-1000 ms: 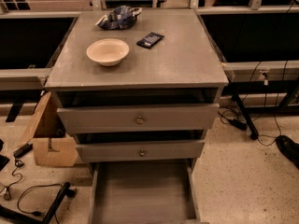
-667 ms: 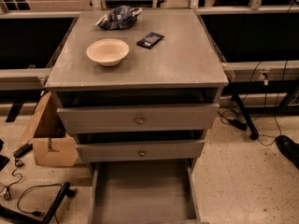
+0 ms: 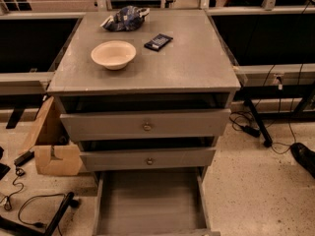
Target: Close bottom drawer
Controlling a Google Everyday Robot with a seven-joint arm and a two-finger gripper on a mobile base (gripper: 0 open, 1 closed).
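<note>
Looking down on a speckled floor carrying a grey cabinet in the middle of the view. Taking in dark benches running off to either side behind it.

Finding the bottom drawer pulled far out at the cabinet's foot, showing its plain grey inside, with its front edge running off the lower border. Seeing the top drawer sticking out a little under the cabinet's top, and the middle drawer doing the same just below it, each wearing a small round knob at its centre.

Noting a cardboard box leaning against the cabinet's left side on the floor, with black cables lying in front of it.

Picking out, on the cabinet's top, a pale bowl sitting left of centre, a crumpled bag lying near the back edge, and a small dark snack bar resting just right of the bowl, apart from both.

Not seeing the gripper anywhere in this view, so not telling whether released, clenched or grasping anything.
</note>
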